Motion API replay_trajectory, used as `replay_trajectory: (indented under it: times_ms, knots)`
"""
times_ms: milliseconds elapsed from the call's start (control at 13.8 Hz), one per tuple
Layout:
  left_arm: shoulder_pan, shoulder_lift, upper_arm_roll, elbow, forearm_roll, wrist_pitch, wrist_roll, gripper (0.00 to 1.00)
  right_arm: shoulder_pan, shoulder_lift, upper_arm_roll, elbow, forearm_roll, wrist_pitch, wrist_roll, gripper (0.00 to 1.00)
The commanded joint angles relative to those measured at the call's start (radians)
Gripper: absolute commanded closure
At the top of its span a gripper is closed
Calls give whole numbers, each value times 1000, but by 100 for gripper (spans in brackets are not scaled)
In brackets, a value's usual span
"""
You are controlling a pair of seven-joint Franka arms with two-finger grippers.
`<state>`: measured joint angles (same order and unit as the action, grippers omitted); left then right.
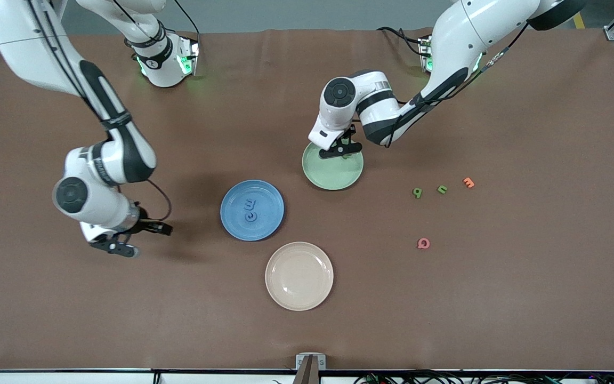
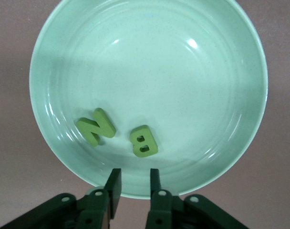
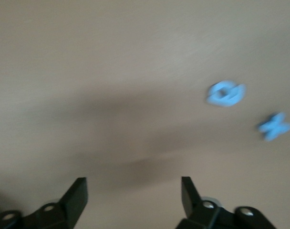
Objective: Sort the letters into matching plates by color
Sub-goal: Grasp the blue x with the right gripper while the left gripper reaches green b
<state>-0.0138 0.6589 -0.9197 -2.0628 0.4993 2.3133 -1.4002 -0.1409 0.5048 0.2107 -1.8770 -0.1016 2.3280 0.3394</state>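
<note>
The brown table (image 1: 525, 298) has lots of open room. The biggest bare parts are along the edge nearest the front camera and at the left arm's end. All three plates sit near the middle, apart from each other and well away from every table edge.

The green plate (image 1: 333, 168) is the farthest of the three from the front camera. In the left wrist view, two green letters lie in it, an N (image 2: 96, 126) and a B (image 2: 144, 140), close beside each other near the rim. The blue plate (image 1: 252, 209) lies toward the right arm's end and has two blue letters (image 1: 251, 209) in its middle. The cream plate (image 1: 299, 276) is nearest the front camera.

Toward the left arm's end, two more green letters (image 1: 417, 192) (image 1: 442, 189) lie on the table near each other, with an orange letter (image 1: 468, 183) just beside them. A pink letter (image 1: 423, 244) lies nearer the front camera.

The left arm bends down from its base, and the left gripper (image 2: 132, 183) hangs over the green plate's rim. Its fingers are pulled in close together and hold nothing.

The right arm reaches down low at its end of the table. The right gripper (image 3: 134, 191) is over bare table with its fingers (image 3: 77, 193) spread wide and nothing between them. Two more blue letters (image 3: 225, 93) (image 3: 274, 126) lie on the table near it, seen in the right wrist view.
</note>
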Motion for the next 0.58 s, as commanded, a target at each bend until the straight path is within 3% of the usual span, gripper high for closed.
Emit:
replay_trajectory:
  times_ms: [0, 72, 144, 289, 505]
  knots:
    - [-27, 4, 25, 0, 19, 17, -22, 82, -110, -25, 22, -45, -21, 13, -165, 33]
    - [-49, 2, 50, 3, 19, 17, -22, 82, -146, -20, 22, -47, -32, 20, -222, 43]
    - [-64, 2, 71, 4, 21, 17, -22, 74, -172, -19, 22, -48, -49, 27, -258, 45]
    - [-48, -13, 71, 3, 24, 12, -16, 15, -216, -14, 22, -50, -91, 40, -289, 46]
    - [1, -59, 67, 3, 24, 5, 19, 8, -232, -3, 22, -112, -95, 144, -289, 46]
